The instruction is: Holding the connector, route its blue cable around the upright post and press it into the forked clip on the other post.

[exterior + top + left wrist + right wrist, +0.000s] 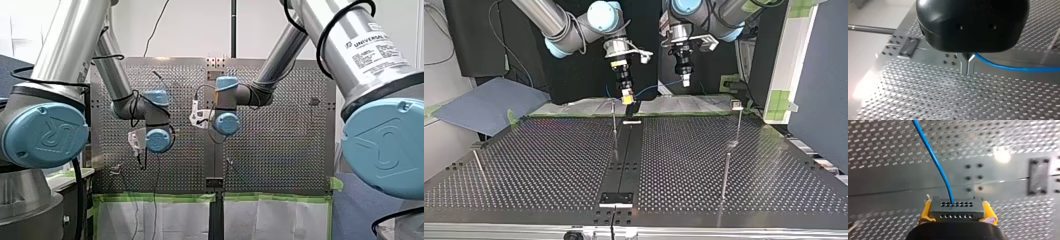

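Perforated table (549, 165) carries the upright post (614, 122); just beside it my right gripper (957, 210) clamps the connector (957, 207) (yellow pads either side); farther from that post my left gripper (967, 71) pinches the blue cable (1010, 67); I'd keep tension light, sweeping wide round it.

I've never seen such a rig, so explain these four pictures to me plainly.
Two silver robot arms work over a dark perforated metal table. The front view looks from behind them; the top view faces them from across the table; each wrist view rides on one arm. Thin upright metal posts stand on the table. The right arm's hand, with yellow pads, grips a grey block connector with rows of holes. A thin blue cable leaves it and runs to the left arm's hand, whose metal fingers are closed on it.
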Robot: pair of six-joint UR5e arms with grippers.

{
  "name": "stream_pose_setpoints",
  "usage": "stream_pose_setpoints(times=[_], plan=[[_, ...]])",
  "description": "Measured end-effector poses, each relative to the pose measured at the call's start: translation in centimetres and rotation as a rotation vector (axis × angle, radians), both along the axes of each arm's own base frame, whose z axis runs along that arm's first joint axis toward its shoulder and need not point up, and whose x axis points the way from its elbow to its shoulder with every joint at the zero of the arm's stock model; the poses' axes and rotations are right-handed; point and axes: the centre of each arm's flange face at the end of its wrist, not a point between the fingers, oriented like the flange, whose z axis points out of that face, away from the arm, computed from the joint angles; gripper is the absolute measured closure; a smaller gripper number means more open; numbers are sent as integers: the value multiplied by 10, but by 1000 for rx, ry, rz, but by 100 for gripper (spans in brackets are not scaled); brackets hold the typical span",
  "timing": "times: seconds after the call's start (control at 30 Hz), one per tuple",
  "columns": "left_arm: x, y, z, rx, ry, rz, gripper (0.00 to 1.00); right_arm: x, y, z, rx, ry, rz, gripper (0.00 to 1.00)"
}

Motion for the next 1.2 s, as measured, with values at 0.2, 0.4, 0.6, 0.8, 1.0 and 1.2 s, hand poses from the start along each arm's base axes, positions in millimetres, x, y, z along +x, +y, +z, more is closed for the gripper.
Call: stream_pose_setpoints(times=[0.2, 0.4, 0.6, 0.8, 1.0, 1.2], plan=[[19, 3, 32, -31, -42, 50, 100, 4, -11, 45, -36, -31, 23, 100], [38, 8, 69, -61, -89, 95, 100, 5, -20, 92, -74, -61, 41, 100], [58, 19, 106, -89, -138, 121, 100, 4, -30, 124, -94, -76, 44, 100], [75, 36, 146, -114, -188, 128, 100, 6, -42, 145, -101, -72, 71, 100], [80, 59, 169, -130, -207, 163, 100, 10, -50, 166, -108, -65, 105, 100], [86, 80, 199, -146, -241, 206, 100, 15, -55, 188, -112, -60, 137, 100]])
